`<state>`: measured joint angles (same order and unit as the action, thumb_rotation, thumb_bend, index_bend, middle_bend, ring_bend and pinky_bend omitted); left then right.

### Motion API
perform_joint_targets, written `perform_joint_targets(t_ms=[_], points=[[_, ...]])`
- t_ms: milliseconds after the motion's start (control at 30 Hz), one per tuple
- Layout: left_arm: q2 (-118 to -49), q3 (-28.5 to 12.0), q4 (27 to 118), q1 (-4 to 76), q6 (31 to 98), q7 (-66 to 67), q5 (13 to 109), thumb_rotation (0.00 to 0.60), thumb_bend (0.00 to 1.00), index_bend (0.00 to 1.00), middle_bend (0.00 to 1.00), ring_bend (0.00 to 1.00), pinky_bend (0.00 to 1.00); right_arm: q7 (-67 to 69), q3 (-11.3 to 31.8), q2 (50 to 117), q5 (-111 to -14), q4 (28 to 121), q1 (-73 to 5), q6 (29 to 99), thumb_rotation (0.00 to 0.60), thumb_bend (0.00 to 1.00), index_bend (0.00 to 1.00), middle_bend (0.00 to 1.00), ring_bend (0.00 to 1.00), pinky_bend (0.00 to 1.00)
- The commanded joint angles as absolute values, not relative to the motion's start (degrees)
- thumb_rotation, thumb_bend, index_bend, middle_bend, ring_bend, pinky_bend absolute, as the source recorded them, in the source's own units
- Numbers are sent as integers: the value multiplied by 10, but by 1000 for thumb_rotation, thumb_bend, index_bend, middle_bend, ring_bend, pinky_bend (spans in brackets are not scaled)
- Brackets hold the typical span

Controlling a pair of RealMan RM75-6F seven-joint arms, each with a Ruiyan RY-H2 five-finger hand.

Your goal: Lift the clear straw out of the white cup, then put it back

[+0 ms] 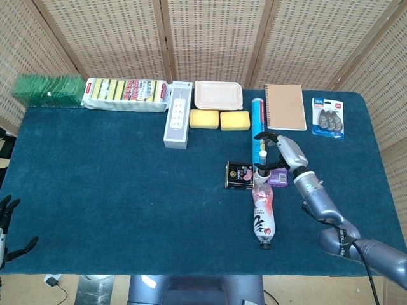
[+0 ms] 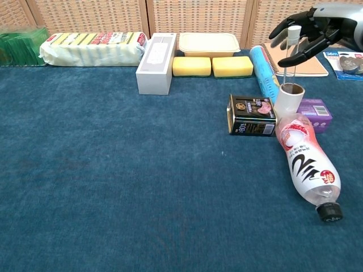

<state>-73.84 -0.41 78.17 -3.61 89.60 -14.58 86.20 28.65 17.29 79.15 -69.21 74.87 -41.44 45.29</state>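
The white cup (image 2: 288, 100) stands upright between a black tin and a purple box, and shows in the head view as the cup (image 1: 260, 172). The clear straw (image 2: 293, 50) stands upright in it, let go, between the opened thumb and fingers of my right hand (image 2: 311, 31), whose other fingers are spread. The straw's lower end is down inside the cup. From the head view the straw (image 1: 262, 153) sits just left of the right hand (image 1: 282, 150). My left hand (image 1: 7, 222) rests off the table's near left corner, holding nothing, fingers apart.
A black tin (image 2: 252, 115), a purple box (image 2: 315, 113) and a lying pink bottle (image 2: 305, 161) crowd the cup. A blue tube (image 2: 263, 68), notebook (image 1: 285, 107), two yellow sponges (image 2: 212, 66), a lidded container (image 2: 208, 43) and a power strip (image 2: 155, 55) lie behind.
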Motion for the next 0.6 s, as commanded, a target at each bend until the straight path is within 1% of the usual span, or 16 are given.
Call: perform_joint_targets(t_ms=[33, 300, 600], points=[[-739, -4, 781, -36, 896, -146, 862, 600, 194, 71, 2, 0, 149, 283, 172, 790, -691, 749, -413, 455, 600, 226, 254, 226, 210, 254], [-738, -3, 783, -36, 897, -147, 864, 600, 195, 70, 2, 0, 149, 275, 176, 777, -695, 763, -410, 468, 600, 225, 243, 208, 191, 238], [-736, -3, 781, -34, 900, -149, 872, 600, 194, 71, 2, 0, 149, 254, 178, 736, -707, 811, -394, 501, 600, 225, 235, 206, 188, 234]])
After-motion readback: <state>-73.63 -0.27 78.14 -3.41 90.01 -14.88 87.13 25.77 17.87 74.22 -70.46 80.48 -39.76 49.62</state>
